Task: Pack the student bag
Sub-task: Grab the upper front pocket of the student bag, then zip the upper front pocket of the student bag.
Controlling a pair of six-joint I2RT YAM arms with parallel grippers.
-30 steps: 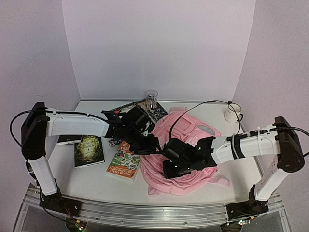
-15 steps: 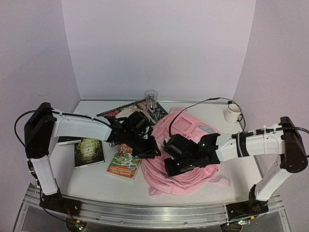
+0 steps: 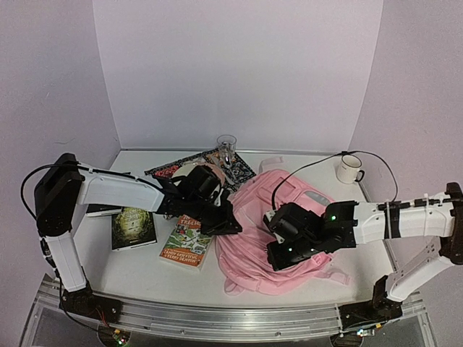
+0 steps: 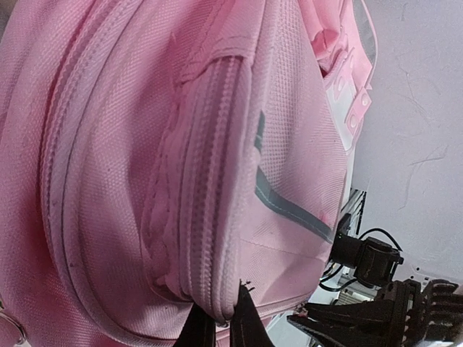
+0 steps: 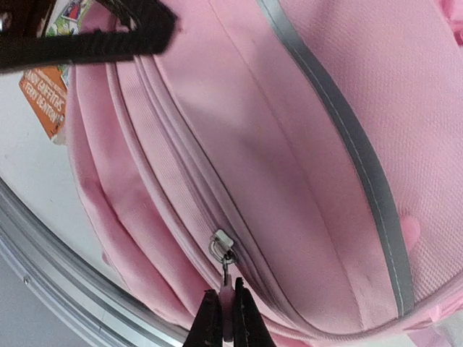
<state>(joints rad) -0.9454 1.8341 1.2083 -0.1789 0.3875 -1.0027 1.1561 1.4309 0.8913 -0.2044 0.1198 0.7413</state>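
The pink student bag (image 3: 271, 217) lies flat in the middle of the table and fills both wrist views (image 4: 145, 144) (image 5: 304, 144). My left gripper (image 3: 230, 223) is at the bag's left edge, its fingers (image 4: 249, 318) shut on a fold of the zipped seam. My right gripper (image 3: 275, 256) is over the bag's near part, shut on the pale pull tab (image 5: 227, 293) that hangs from the silver zipper slider (image 5: 221, 244). The zipper looks closed on both sides of the slider.
An orange book (image 3: 187, 242) and a dark green book (image 3: 133, 225) lie left of the bag, and a patterned book (image 3: 177, 168) lies behind them. A glass (image 3: 226, 144) stands at the back, a white mug (image 3: 349, 170) at the back right. The metal rail (image 3: 217, 318) runs along the near edge.
My left gripper has shut on the bag's left seam. My right arm has moved to the right with the zipper pull in its grip, and the bag has shifted a little with it.
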